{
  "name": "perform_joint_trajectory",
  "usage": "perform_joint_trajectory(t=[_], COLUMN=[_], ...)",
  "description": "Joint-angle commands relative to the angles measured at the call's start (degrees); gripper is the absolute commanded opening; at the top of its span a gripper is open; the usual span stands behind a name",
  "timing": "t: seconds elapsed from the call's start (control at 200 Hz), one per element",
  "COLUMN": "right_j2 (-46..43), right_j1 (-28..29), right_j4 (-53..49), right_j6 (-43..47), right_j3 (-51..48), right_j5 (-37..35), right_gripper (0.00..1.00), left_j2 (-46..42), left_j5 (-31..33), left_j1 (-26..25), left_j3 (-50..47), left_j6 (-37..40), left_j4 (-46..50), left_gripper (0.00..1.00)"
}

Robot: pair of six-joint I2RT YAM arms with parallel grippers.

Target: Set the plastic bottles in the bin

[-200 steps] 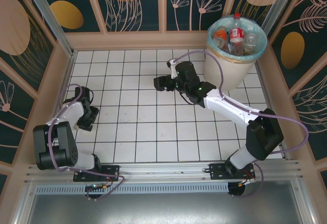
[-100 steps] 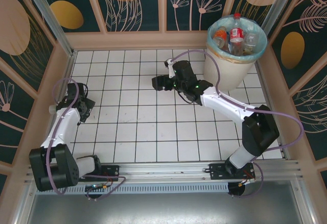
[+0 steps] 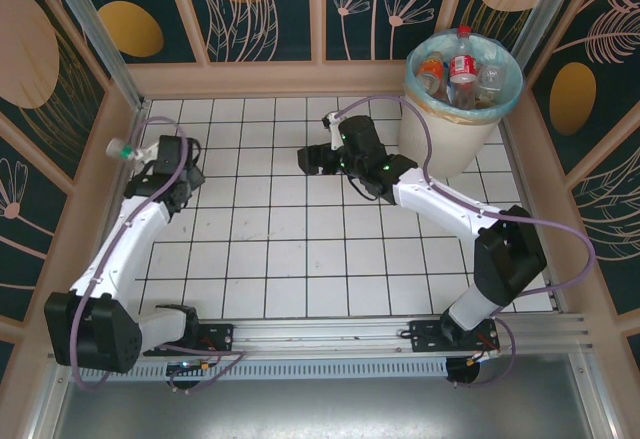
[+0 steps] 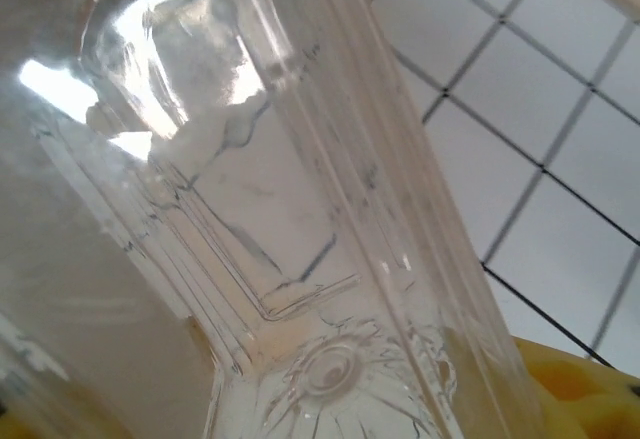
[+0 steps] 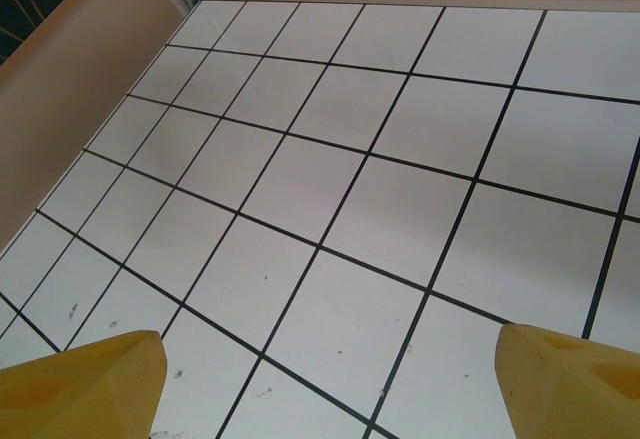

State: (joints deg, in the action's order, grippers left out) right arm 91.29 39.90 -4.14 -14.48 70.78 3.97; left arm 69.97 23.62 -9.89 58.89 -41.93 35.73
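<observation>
Left jaws clamp a clear ribbed plastic bottle (image 4: 300, 209); right jaws gape wide over glossy white tiles (image 5: 350, 209)

White tiled table (image 3: 300, 259); bin (image 3: 465, 144) far right

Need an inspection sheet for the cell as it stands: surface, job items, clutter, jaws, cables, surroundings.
Surface: white tiled table, a few small dark marks.
Job's things: bin at the far right corner, several plastic bottles inside; one clear bottle held at the far left.
Clutter: nothing seen.
Grippers: left jaws shut on the clear bottle; right jaws open, nothing between them, above bare tiles.
Cables: purple cables looped along both arms, no snag seen.
Surroundings: wooden frame, dark floral wall panels.
</observation>
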Motion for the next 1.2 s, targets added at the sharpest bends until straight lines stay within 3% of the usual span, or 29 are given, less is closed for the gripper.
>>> perform_joint_trajectory(t=[0.0,0.105,0.28,0.41,0.555,0.666,0.806,1.196], right_j2=[-2.8,-7.2,-14.2,-15.8,-16.5,-15.6,-13.1,-8.7], right_j1=[-1.8,-5.2,-13.5,-15.8,-15.2,-13.3,-8.9,-5.2], right_j4=[0.1,2.0,4.3,5.9,16.2,19.3,13.8,3.5], right_j6=[0.3,0.9,0.8,0.2,-7.6,-10.1,-4.4,2.2], right_j3=[-0.1,-2.4,-3.8,-1.8,-3.0,-2.5,1.7,7.5], right_j5=[0.1,4.5,19.9,35.6,45.7,45.2,40.6,34.1], right_gripper=[0.86,0.86,0.86,0.87,0.91,0.94,0.98,0.99], left_j2=[1.0,1.9,4.2,3.4,1.4,1.6,1.9,-2.1], left_j5=[10.2,13.8,17.7,13.2,5.1,2.3,1.8,-2.6], left_j1=[-7.3,-15.2,-27.3,-31.8,-35.4,-38.2,-40.6,-40.8], left_j3=[3.3,4.7,4.7,1.3,-0.8,0.7,2.4,1.4], left_j6=[7.5,14.8,28.4,32.7,35.2,37.7,39.5,38.9], left_j4=[-1.4,-6.9,-18.2,-28.6,-37.1,-38.2,-37.9,-40.7], left_gripper=[0.51,0.51,0.51,0.5,0.5,0.49,0.48,0.35])
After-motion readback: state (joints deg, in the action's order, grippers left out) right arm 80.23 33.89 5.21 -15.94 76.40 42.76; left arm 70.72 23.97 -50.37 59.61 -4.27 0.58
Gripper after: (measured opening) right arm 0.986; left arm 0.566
